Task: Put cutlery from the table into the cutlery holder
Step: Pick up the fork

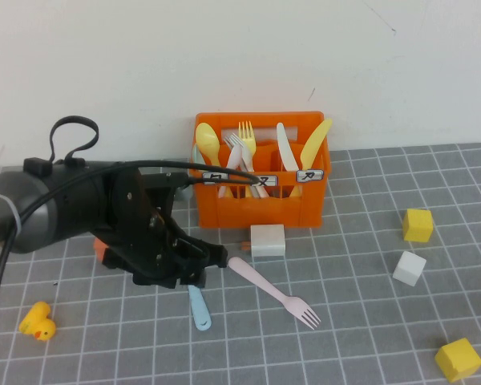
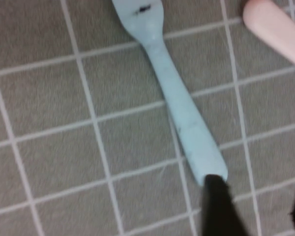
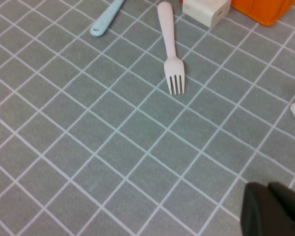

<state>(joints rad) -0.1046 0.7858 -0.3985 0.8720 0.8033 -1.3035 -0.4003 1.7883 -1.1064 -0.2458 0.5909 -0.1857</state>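
Left gripper point(image 1: 194, 269) hovers low in front of the orange cutlery holder point(image 1: 260, 204), fingers point(image 2: 219, 204) spread, one tip at the light blue fork point(image 1: 199, 308) handle end, fork flat on the table point(image 1: 345, 281). Pale pink fork point(image 1: 274, 292) lies w/ it before the holder. Right gripper point(image 3: 274, 209) sits pressed together, away from the holder.

The desk point(image 1: 369, 321) was grey, crossed by thin white lines in squares. The cutlery holder point(image 1: 260, 204) was bright orange with white labels. One fork point(image 2: 179, 105) was light blue with a dark speck, perhaps dirt; the other fork point(image 3: 169, 46) pale pink. Yellow cubes point(image 1: 418, 225) and a yellow duck point(image 1: 38, 322) lay about.
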